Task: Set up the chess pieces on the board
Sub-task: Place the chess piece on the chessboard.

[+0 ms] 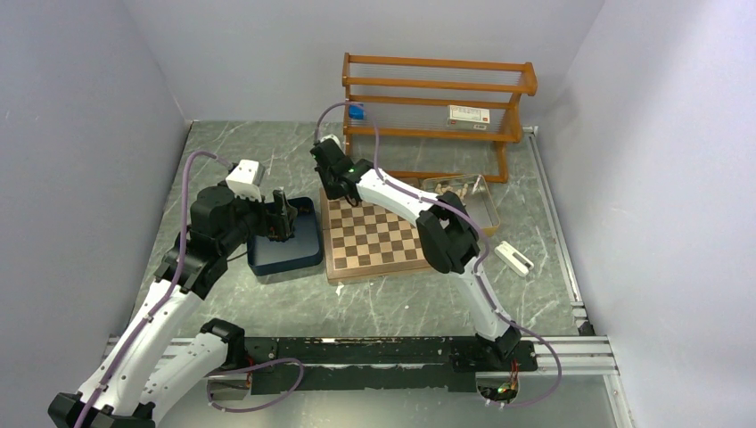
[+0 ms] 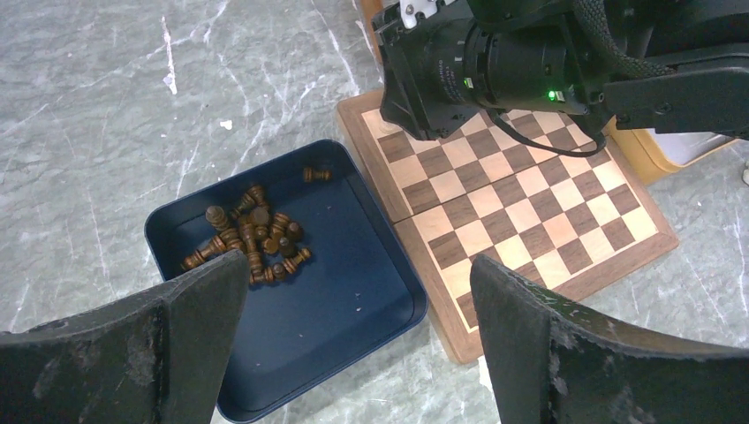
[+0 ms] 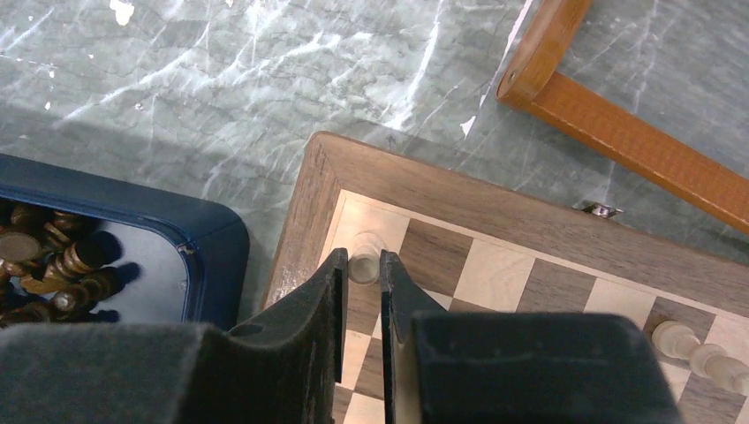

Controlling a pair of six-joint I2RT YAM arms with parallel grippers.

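On the grey marbled surface, the dark blue tray sits just left of the chessboard, almost touching its left edge. The left end effector hangs above this tray with its fingers spread wide and nothing between them. The dark brown chess pieces lie heaped in the tray's far-left part, with one stray dark piece lying apart near the far wall.

To the right of the board, a small white object lies on the surface.

The right end effector reaches over the board's far-left corner, its fingers drawn narrow around a pale cream piece above the light corner square (whether its base touches the wood, I cannot tell). Further right, near the board's far edge, another pale piece stands upright.

Beyond the board's far-right corner, a shallow tan tray holds more pale pieces. A wooden rack stands against the far wall.
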